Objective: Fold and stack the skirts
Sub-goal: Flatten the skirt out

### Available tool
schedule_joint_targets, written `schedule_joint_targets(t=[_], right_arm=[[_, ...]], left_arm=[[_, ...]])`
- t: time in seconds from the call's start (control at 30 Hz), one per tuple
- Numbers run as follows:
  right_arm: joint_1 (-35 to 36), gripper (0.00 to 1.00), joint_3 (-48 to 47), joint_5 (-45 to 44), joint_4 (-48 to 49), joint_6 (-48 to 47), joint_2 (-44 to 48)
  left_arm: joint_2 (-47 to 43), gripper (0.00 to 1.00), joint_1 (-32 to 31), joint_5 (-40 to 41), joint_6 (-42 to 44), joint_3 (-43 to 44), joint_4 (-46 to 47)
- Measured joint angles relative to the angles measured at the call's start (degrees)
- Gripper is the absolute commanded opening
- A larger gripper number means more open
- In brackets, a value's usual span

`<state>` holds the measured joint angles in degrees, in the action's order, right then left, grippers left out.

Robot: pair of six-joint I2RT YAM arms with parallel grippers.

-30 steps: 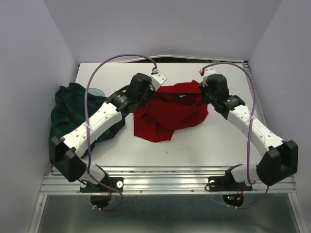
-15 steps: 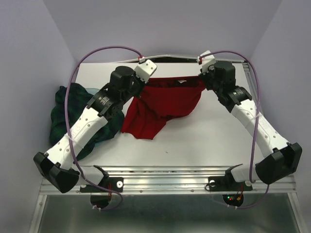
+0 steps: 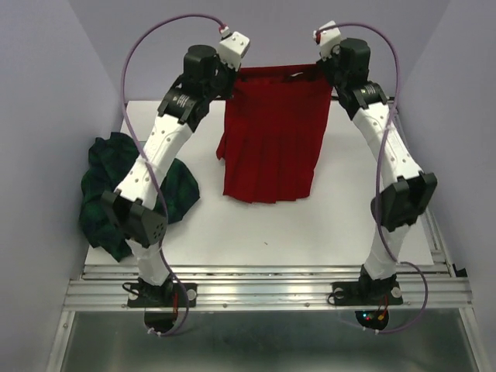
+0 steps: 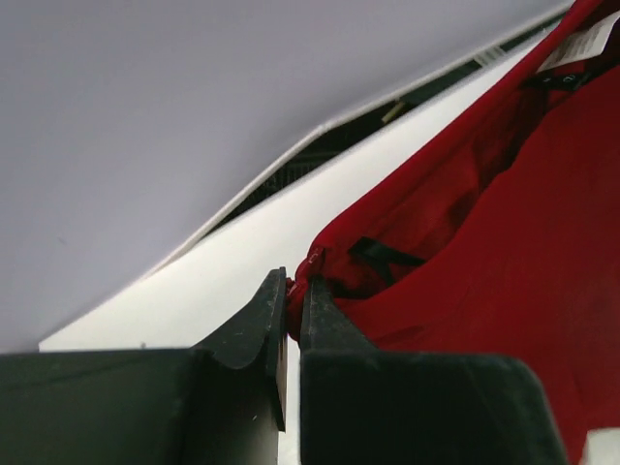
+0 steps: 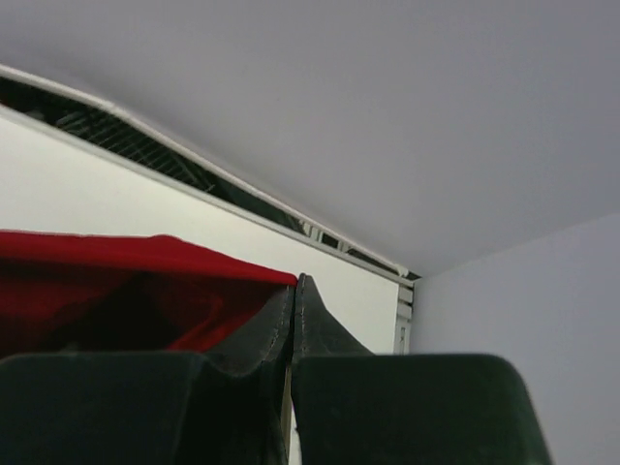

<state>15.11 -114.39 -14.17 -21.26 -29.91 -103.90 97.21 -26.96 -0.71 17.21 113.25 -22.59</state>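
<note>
- table (image 3: 333,232): white.
- plaid skirt (image 3: 105,186): dark green and navy, a crumpled heap on the table, left of the red skirt (image 3: 271,139) and apart from it.
- red skirt: hangs spread, waistband uppermost, pleats running down; whether its hem touches the table cannot be told.
- left hand (image 4: 294,291): clamped on the red skirt's left waistband corner.
- right hand (image 5: 294,295): clamped on its right waistband corner.

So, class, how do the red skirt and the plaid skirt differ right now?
The red skirt hangs spread open, pinched at its waistband by the left claw and right claw; the plaid skirt lies crumpled on the table, unheld. Red is plain and pleated; plaid is checked. Neither is folded.
</note>
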Motion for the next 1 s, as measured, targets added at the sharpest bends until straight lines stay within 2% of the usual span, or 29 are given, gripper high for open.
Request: schedule_joint_targets(t=[0.1, 0.23, 0.4, 0.47, 0.5, 0.57, 0.7, 0.77, 0.83, 1.0], right_arm=[[-1.46, 0.01, -14.08, -1.38, -0.87, -0.42, -11.50], [-2.51, 0.01, -31.61, -4.09, 0.22, -1.38, -23.98], [-2.56, 0.01, -26.86, -5.95, 9.66, -2.29, -21.77], [-2.56, 0.01, -25.75, -5.99, 12.57, -1.46, -20.28], [-2.56, 0.01, -25.44, -5.88, 13.92, -0.98, -19.61], [-2.56, 0.01, -21.11, -4.83, 17.03, 0.37, -15.26], [-2.56, 0.01, -5.35, -0.81, 20.68, 2.97, -3.06], [-2.67, 0.01, 2.21, 1.70, 21.99, 3.37, 1.07], [-3.10, 0.01, 14.49, 5.86, 22.05, 3.10, 6.45], [-3.63, 0.01, 39.32, 13.18, 20.79, 0.81, 10.62]], left_arm=[[10.27, 0.00, 2.43, -3.13, -0.72, 11.54, 0.07], [17.62, 0.00, 3.80, -5.49, -1.68, 17.90, 4.09], [17.68, 0.00, 3.80, -4.96, -1.68, 17.16, 13.05], [16.09, 0.00, 3.82, -4.52, -1.68, 14.14, 18.36], [13.73, 0.00, 3.82, -4.52, -1.62, 9.90, 22.64], [9.38, 0.00, 3.82, -5.07, -1.22, 2.27, 28.59], [1.70, 0.00, 3.82, -8.09, 1.03, -9.88, 36.28], [-2.14, 0.00, 3.87, -9.77, 2.58, -16.33, 37.73], [-6.14, 0.00, 4.22, -11.67, 4.39, -25.35, 39.93], [-11.98, 0.00, 3.80, -14.69, 8.98, -47.84, 38.77]])
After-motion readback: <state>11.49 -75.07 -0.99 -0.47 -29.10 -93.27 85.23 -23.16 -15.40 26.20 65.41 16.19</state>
